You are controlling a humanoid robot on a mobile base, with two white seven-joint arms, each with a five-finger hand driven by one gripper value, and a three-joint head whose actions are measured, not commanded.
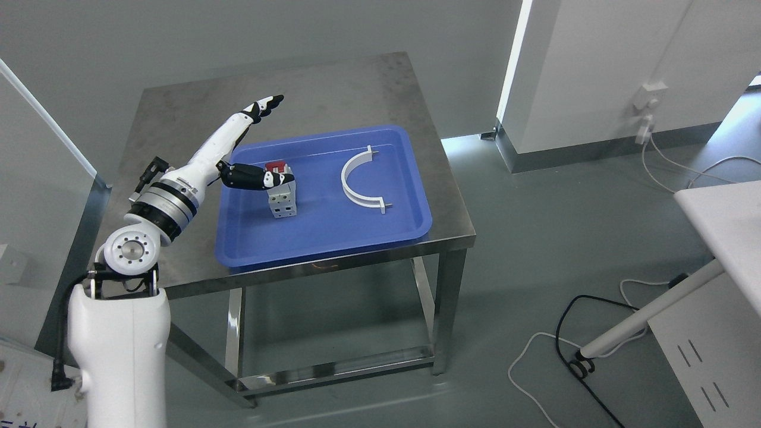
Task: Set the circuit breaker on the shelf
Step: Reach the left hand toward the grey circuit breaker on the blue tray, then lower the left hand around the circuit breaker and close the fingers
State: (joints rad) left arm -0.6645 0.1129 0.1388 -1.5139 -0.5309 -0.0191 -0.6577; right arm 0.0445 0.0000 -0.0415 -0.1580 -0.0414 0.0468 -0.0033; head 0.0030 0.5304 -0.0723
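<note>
Head view: my left robot hand [252,142] is spread wide, thumb over the breaker [281,193] standing in the blue tray [333,238]; I read no writing.

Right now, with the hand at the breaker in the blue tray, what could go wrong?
1. The left hand has only its thumb over the circuit breaker; the other fingers point away, open. A lift now would likely tip or drop it.
2. The breaker stands upright on the smooth blue tray, so a sideways push may topple or slide it.
3. The white curved part lies beside it; a sliding breaker or a sweeping arm could knock it.
</note>
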